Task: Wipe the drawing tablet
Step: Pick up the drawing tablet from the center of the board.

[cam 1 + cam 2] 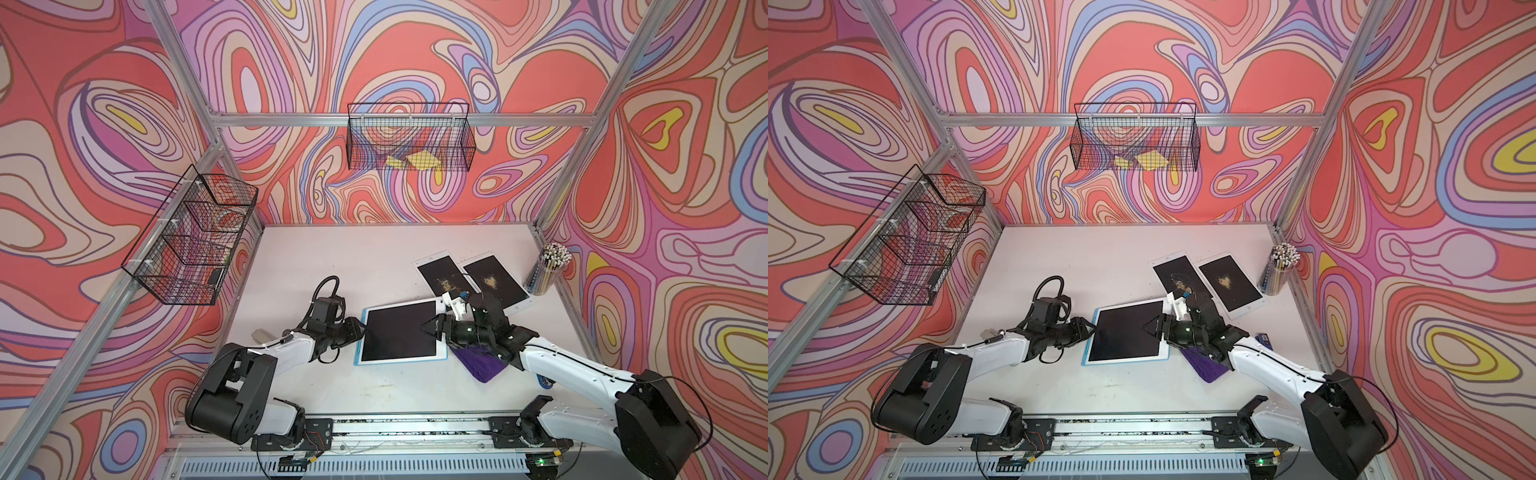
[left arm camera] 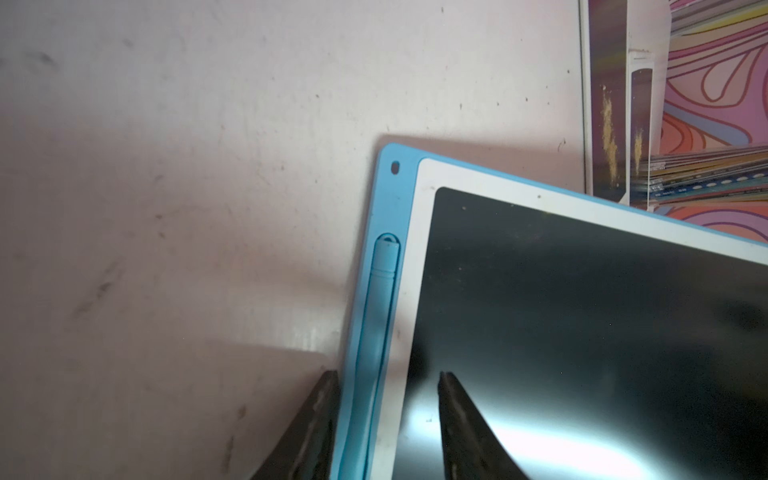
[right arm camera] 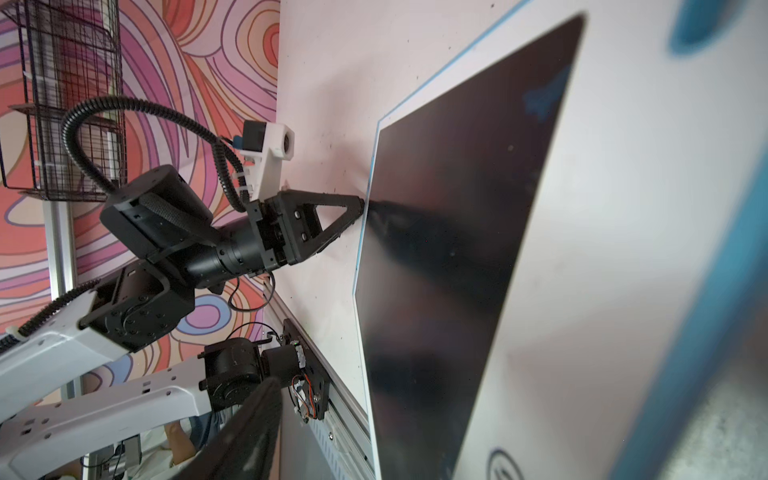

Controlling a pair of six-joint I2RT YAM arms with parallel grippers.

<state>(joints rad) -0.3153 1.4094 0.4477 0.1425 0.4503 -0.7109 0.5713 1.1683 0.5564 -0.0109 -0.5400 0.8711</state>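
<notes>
The drawing tablet (image 1: 399,332) (image 1: 1125,332), with a black screen, white bezel and blue case, lies flat mid-table. My left gripper (image 1: 362,330) (image 2: 388,374) is open at its left rim. One finger rests on the table side and the other over the screen (image 2: 582,332), with the blue stylus (image 2: 380,299) between them. My right gripper (image 1: 430,330) (image 1: 1152,328) hovers open over the right part of the screen (image 3: 457,249), holding nothing. Only one of its fingers (image 3: 253,428) shows in the right wrist view. A purple cloth (image 1: 484,368) (image 1: 1206,365) lies on the table under the right arm.
Two more tablets (image 1: 446,278) (image 1: 494,282) with yellow crumbs lie behind the right gripper. A cup of pencils (image 1: 546,270) stands at the far right. Wire baskets hang on the back wall (image 1: 409,137) and the left wall (image 1: 191,237). A small grey object (image 1: 261,334) lies by the left arm.
</notes>
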